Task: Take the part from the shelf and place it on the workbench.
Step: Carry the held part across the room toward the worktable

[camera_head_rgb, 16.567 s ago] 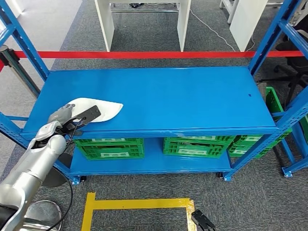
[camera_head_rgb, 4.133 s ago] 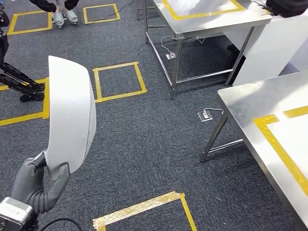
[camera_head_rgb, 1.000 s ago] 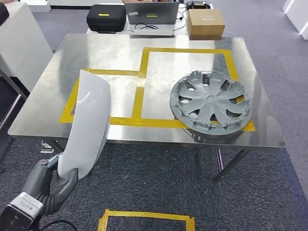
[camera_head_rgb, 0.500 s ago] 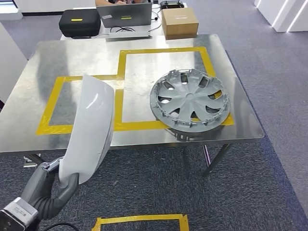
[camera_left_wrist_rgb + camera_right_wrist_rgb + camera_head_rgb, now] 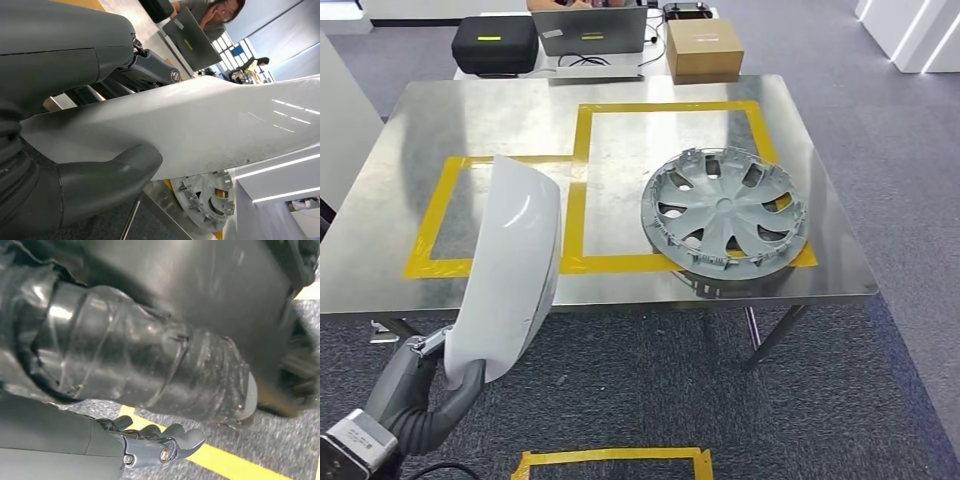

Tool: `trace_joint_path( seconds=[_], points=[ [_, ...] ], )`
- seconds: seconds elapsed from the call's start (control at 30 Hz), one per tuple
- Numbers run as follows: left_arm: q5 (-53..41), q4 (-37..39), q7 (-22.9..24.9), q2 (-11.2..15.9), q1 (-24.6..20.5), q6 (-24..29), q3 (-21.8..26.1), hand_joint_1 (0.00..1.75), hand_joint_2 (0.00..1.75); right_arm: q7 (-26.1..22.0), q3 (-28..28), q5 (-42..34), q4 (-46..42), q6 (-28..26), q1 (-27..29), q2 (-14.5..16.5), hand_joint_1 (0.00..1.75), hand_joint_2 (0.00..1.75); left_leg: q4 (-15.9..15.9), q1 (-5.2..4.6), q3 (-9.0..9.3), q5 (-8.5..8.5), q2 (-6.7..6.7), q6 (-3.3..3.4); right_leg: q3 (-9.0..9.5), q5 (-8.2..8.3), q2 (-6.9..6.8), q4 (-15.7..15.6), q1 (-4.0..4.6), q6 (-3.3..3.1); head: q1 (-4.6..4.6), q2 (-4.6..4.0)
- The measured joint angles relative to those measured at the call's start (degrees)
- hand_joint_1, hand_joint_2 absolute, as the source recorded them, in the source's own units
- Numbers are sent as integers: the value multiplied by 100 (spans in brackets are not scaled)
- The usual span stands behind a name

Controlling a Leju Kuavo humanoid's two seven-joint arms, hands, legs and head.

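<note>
The part is a long curved white shell (image 5: 512,265). My left hand (image 5: 418,392) grips its lower end and holds it upright in front of the workbench's near edge, above the carpet. In the left wrist view the white shell (image 5: 211,125) runs across the picture, with the grey thumb (image 5: 109,177) under it and darker fingers (image 5: 151,65) over it. The workbench (image 5: 388,130) is a steel table marked with yellow tape rectangles. My right hand (image 5: 151,442) hangs low over the carpet, fingers loosely extended and holding nothing.
A grey wheel cover (image 5: 724,210) lies in the larger taped rectangle at the table's right. A black case (image 5: 495,43), a laptop (image 5: 592,30) and a cardboard box (image 5: 703,48) sit beyond the far edge. A yellow taped square (image 5: 614,460) marks the floor near me.
The whole view has turned from the blue shelf to the workbench, and since half a second ago it has shifted slightly. The white shell stays upright in my left hand's grip.
</note>
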Motion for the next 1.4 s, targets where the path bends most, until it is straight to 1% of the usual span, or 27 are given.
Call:
trace_joint_path(
  seconds=[0.07,0.1,0.23,0.3,0.37,0.4,0.43,0.47,0.53,0.57,0.63,0.73,0.77,0.8,0.87,0.9,0.93,0.97,1.0,1.07,1.1,1.13,1.2,1.27,1.3,1.33,1.4],
  points=[
    [0,0,0,1,1,0,1,175,175,-1,0,1,-9,1,-13,1,0,0,32,-7,26,-54,-5,-86,356,214,-18,-688,-9,1,16,0],
    [0,0,0,1,1,0,1,175,175,0,0,1,-15,2,-18,2,0,0,45,-19,29,-70,-8,-126,442,218,-19,-834,-6,-24,14,0],
    [2,0,-2,-3,-4,1,0,175,175,1,0,-1,-23,-4,1,-6,0,0,120,1,22,-150,-9,-239,488,159,-2,-851,12,-206,-16,0],
    [2,1,-2,1,-5,1,2,175,175,0,0,-1,-26,-8,-1,-12,0,0,606,6,-193,-413,-10,-269,519,144,-4,-864,14,-278,-26,0],
    [2,2,-2,2,-2,0,2,175,175,-1,0,0,-30,-7,-4,-11,0,0,1430,-3,-617,-738,-10,-264,546,114,-5,-863,44,-326,-30,0],
    [2,3,-2,2,0,0,2,175,175,0,0,0,-32,-7,-1,-11,0,0,1715,-9,-784,-791,-10,-251,565,98,-4,-862,63,-344,-31,0],
    [2,4,-2,2,1,0,2,175,175,1,0,0,-32,-7,2,-11,0,0,1802,-19,-866,-726,-10,-226,591,78,0,-862,82,-359,-31,0],
    [2,5,-2,2,1,0,2,175,175,1,0,0,-33,-8,2,-11,0,0,1646,-34,-836,-541,-11,-189,626,56,8,-862,101,-368,-31,0],
    [2,7,-2,4,0,0,2,175,175,1,0,1,-36,-8,0,-8,0,0,943,-85,-573,-70,-14,-67,687,5,26,-868,128,-372,-26,0],
    [2,8,-2,6,2,1,2,175,175,1,0,1,-38,-7,-5,-4,0,0,603,-113,-434,69,-15,-4,712,-24,37,-865,142,-356,-15,0],
    [2,10,-4,13,1,2,3,175,175,1,-1,3,-42,-6,-9,2,0,0,279,-161,-304,93,-19,66,704,-53,36,-869,137,-298,-2,0],
    [2,11,-7,19,8,1,6,175,175,-15,3,-1,-50,12,-1,-5,0,0,114,-139,-221,81,-33,70,705,-100,19,-867,133,-195,5,0],
    [2,10,-8,18,7,1,8,175,175,-29,4,-3,-53,25,-2,-9,0,0,57,-115,-164,87,-31,79,659,-169,16,-750,137,-166,25,0],
    [2,10,-8,15,5,0,8,175,175,-42,4,-5,-57,38,-4,-13,0,0,14,-90,-108,89,-26,91,540,-278,14,-511,133,-136,43,0],
    [4,12,-8,14,5,-5,10,175,175,-55,7,3,-64,66,-5,-14,0,0,-4,-86,-55,51,-14,114,97,-534,12,259,98,-79,71,0],
    [7,13,-7,12,6,-9,10,175,175,-54,14,12,-67,76,1,-14,0,0,-3,-85,-32,24,-15,120,-131,-589,11,589,77,-51,73,0],
    [9,13,-7,9,8,-13,10,175,175,-52,23,21,-67,86,12,-15,0,0,-2,-82,-1,-9,-24,117,-288,-556,11,768,61,-25,74,0],
    [14,13,-7,5,7,-18,11,175,175,-50,39,28,-67,98,21,-15,0,0,-1,-75,47,-47,-52,101,-323,-387,12,693,45,-4,74,0],
    [19,13,-7,0,5,-25,12,175,175,-49,56,34,-67,108,27,-16,0,0,-1,-65,107,-91,-82,78,-241,-130,25,399,30,13,76,0],
    [36,14,-9,-8,-6,-45,15,175,175,-48,84,42,-68,136,40,-17,0,0,9,-52,196,-189,-153,10,96,287,161,-382,-4,18,75,0],
    [44,15,-11,-10,-14,-57,16,175,175,-44,91,45,-68,150,45,-17,0,0,14,-50,210,-226,-184,-25,239,338,218,-639,-8,-10,73,0],
    [52,16,-14,-11,-21,-65,18,175,175,-40,95,46,-70,162,50,-17,0,0,14,-46,208,-251,-220,-61,330,303,255,-769,-3,-50,63,0],
    [63,16,-17,-16,-27,-74,20,175,175,-34,104,46,-78,177,53,-17,0,0,-11,-34,219,-277,-300,-130,402,208,190,-824,16,-147,47,0],
    [78,17,-17,-19,-32,-75,26,175,175,-35,112,47,-85,181,55,-22,0,0,115,-26,196,-356,-261,-187,493,177,101,-883,6,-230,21,0],
    [91,18,-17,-18,-38,-76,30,175,175,-36,114,46,-87,182,50,-25,0,0,347,-27,90,-452,-211,-209,553,159,51,-913,-2,-267,5,0],
    [105,22,-17,-17,-44,-80,34,175,175,-36,115,46,-87,184,46,-27,0,0,707,-28,-105,-581,-149,-222,609,130,-1,-931,1,-298,-11,0],
    [146,41,-15,-17,-52,-102,46,175,175,-35,119,46,-89,197,38,-27,0,0,1486,-29,-612,-797,-112,-235,706,48,-103,-938,17,-326,-24,0]
  ],
)
